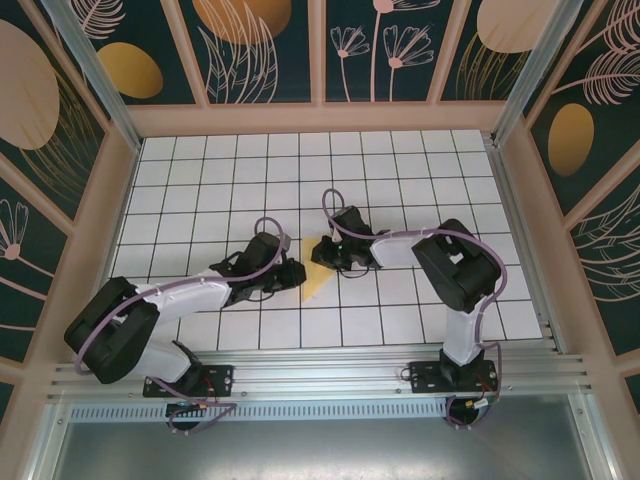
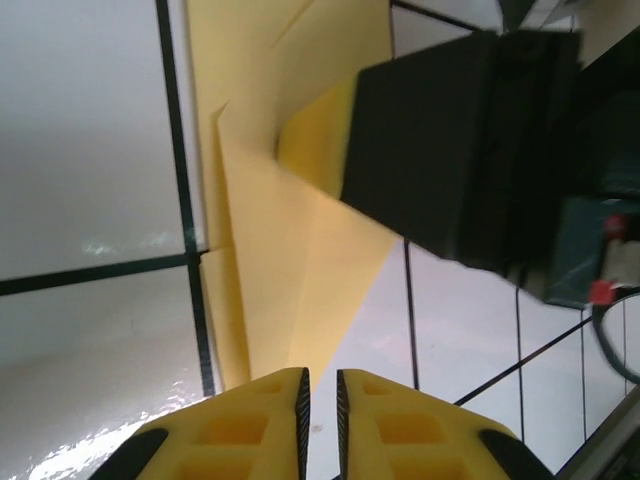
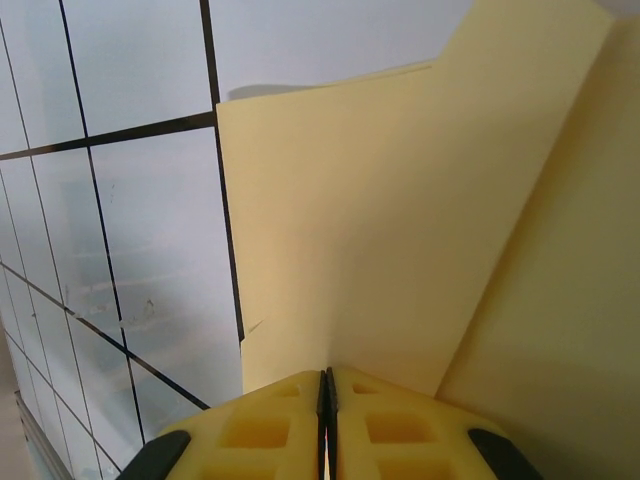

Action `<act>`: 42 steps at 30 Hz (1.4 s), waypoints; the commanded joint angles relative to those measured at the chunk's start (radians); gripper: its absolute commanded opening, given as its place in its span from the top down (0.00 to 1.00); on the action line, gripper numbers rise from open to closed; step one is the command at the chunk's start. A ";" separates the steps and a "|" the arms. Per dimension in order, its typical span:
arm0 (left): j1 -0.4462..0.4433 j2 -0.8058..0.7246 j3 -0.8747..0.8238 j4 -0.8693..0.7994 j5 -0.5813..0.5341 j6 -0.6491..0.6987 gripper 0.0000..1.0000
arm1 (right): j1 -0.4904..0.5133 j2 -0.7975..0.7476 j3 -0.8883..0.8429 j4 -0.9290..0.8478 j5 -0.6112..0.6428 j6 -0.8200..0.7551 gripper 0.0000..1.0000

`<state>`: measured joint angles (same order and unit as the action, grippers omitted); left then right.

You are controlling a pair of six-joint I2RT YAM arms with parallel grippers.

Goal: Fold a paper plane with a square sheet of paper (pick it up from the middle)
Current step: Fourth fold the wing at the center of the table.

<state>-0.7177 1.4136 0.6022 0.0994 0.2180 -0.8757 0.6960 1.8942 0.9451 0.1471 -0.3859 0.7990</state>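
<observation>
**A:** Where is the thin pale-yellow sheet of paper (image 1: pixel 320 283)?

**B:** It lies on the white tabletop with black grid lines (image 1: pixel 200 190), about the middle, between the two arms. From above it reads as a narrow yellow wedge. It is partly folded, with layers lying over one another.

**A:** What about the right gripper (image 3: pixel 327 372)?

**B:** It is clenched on the sheet. Its yellow fingers are pressed together with only a hairline between them. In its wrist view the paper comes straight out from the tips as a broad flap, with a crease running up on the right side.

**A:** And the left gripper (image 2: pixel 320 375)?

**B:** It sits at the near-left side of the wedge. In its wrist view the yellow fingers stand apart by a narrow slit, and the near end of the sheet runs right up to the tips. I cannot tell whether any paper is pinched in that slit.

**A:** How do the two grippers stand to each other?

**B:** They are close and face one another across the sheet. The left wrist view shows the right gripper's black body, with one yellow finger lying against a folded layer at the far end.
</observation>
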 commanded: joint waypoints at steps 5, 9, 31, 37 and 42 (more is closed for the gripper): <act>0.003 0.072 0.075 0.001 0.020 0.015 0.91 | 0.022 -0.055 -0.073 -0.038 0.035 0.047 0.86; 0.003 0.137 0.094 0.035 0.081 0.024 0.95 | 0.023 -0.065 -0.074 -0.042 0.035 0.047 0.86; 0.003 0.293 0.058 0.000 0.043 0.043 0.99 | 0.023 -0.151 -0.051 -0.050 0.044 0.045 0.83; 0.003 0.288 0.041 0.005 0.047 0.046 0.99 | 0.024 -0.136 -0.063 -0.043 0.024 0.052 0.88; 0.003 0.283 0.039 0.016 0.062 0.050 0.99 | 0.025 -0.083 -0.081 -0.022 0.022 0.063 0.89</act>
<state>-0.7177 1.6745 0.6739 0.1684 0.3050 -0.8524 0.7109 1.7748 0.8864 0.1101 -0.3595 0.8478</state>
